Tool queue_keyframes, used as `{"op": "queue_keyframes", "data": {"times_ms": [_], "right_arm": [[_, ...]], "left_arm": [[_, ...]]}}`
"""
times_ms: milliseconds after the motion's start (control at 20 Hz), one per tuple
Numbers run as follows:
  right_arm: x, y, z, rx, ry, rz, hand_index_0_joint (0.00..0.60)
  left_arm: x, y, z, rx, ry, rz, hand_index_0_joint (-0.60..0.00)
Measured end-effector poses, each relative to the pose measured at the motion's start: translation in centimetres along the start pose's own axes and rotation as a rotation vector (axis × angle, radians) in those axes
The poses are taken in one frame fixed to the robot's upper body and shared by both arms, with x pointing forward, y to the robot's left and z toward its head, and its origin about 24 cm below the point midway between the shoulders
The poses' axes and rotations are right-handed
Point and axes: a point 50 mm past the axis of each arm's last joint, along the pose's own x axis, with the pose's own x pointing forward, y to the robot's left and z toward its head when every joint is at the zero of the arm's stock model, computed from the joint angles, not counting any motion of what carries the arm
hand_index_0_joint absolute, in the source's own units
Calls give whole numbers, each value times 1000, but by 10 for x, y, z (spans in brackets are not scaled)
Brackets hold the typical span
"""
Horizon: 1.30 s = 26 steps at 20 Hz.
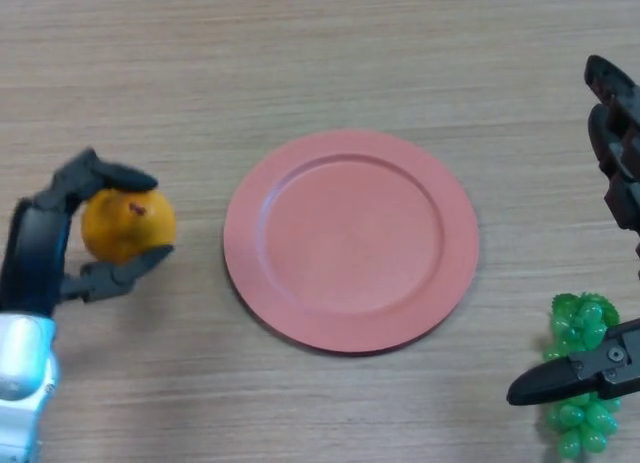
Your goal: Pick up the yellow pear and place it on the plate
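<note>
A yellow-orange pear [126, 224] is held above the left of the wooden table, with my left hand [60, 228] curled round it, fingers over its top and thumb under its near side. The pink round plate [350, 239] lies in the middle of the table with nothing on it, about a hand's width right of the pear. My right hand [612, 153] shows at the right edge, fingers straight and spread, holding nothing.
A bunch of green grapes [580, 371] lies at the lower right, partly under my right thumb [575, 378]. Bare wooden table surrounds the plate.
</note>
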Motion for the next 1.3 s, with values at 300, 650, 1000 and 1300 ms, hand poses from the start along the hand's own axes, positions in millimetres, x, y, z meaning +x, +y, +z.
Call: {"op": "queue_keyframes", "data": {"times_ms": [300,650,1000,1300], "right_arm": [[-2,1,7,-7,-14,3,0],[-13,-12,11,-22,-11,-67,0],[-18,-13,11,-27,-3,-54,0],[-15,-15,6,-59,19,-59,0]], "left_arm": [[9,-73,37,-276,-6,-214,-600],[27,-113,23,-370,131,-211,-600],[26,-134,15,-345,204,-290,-250],[22,-129,11,-195,200,-242,0]]}}
